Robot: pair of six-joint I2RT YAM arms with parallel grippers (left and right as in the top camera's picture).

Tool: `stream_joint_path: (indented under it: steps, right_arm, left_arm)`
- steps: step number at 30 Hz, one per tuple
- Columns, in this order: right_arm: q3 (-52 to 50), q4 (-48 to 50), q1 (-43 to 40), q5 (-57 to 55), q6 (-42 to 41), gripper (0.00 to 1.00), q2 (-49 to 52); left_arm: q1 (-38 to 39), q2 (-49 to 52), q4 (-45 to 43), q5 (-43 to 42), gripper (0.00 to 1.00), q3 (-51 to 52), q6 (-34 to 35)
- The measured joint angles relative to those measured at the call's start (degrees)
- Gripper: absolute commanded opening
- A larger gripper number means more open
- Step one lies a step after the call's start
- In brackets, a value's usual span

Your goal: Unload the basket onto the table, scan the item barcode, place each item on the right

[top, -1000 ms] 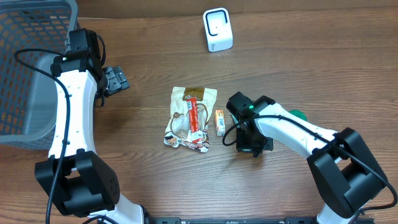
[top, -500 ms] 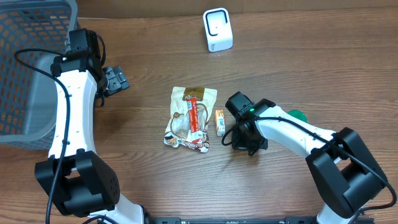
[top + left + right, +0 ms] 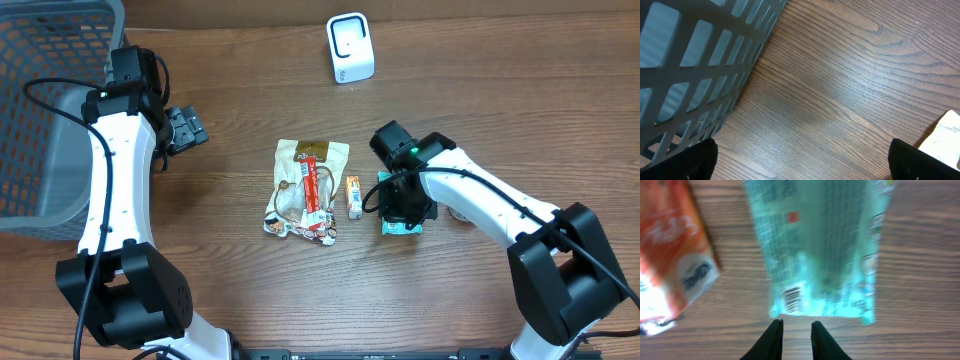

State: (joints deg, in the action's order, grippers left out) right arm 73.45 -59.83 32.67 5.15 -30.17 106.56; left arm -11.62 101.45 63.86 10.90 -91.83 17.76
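The teal packet [image 3: 825, 255] lies flat just right of the table's middle, just beyond the tips of the right gripper [image 3: 796, 326], whose fingers stand a crack apart, holding nothing. A small orange box [image 3: 675, 255] sits near its left side, a snack bag [image 3: 305, 190] beyond. The packet's long axis runs straight away from the fingertips, with the barcode [image 3: 792, 297] up at the near end. The left gripper [image 3: 185, 130] gapes wide by the basket [image 3: 40, 60].

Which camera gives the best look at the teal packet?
Right wrist: the teal packet takes up the upper middle of the frame, barcode visible though blurred. Overhead shows only its edge beneath the right arm. Left wrist doesn't show it.
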Motion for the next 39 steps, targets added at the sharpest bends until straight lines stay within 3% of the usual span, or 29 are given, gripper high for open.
stream_joint_path:
  steps: [5,11,15,18,23,30,36,39]
  right_arm:
    - [-0.5,1.5,0.0,-2.7,0.4,0.24,0.0]
    - [-3.7,6.6,1.7,-5.3,1.7,0.42,0.0]
    - [-6.4,9.1,3.1,-7.6,1.9,0.44,0.0]
    - [-7.0,10.3,3.3,-7.9,1.9,0.56,-0.3]
    - [-6.9,10.5,3.4,-6.8,2.0,0.62,-0.4]
    - [3.5,-2.6,2.4,-6.3,1.9,0.64,0.1]
    - [11.5,-11.9,-2.6,-11.4,2.0,0.73,-0.5]
    - [12.0,-14.8,-7.6,-13.4,2.1,0.87,-2.1]
  left_arm:
    - [0.0,0.0,0.0,0.0,1.00,0.0,0.0]
    - [0.0,0.0,0.0,0.0,1.00,0.0,0.0]
    - [0.0,0.0,0.0,0.0,1.00,0.0,0.0]
    - [0.0,0.0,0.0,0.0,1.00,0.0,0.0]
    - [0.0,0.0,0.0,0.0,1.00,0.0,0.0]
    - [0.0,0.0,0.0,0.0,1.00,0.0,0.0]
    - [0.0,0.0,0.0,0.0,1.00,0.0,0.0]
    - [0.0,0.0,0.0,0.0,1.00,0.0,0.0]
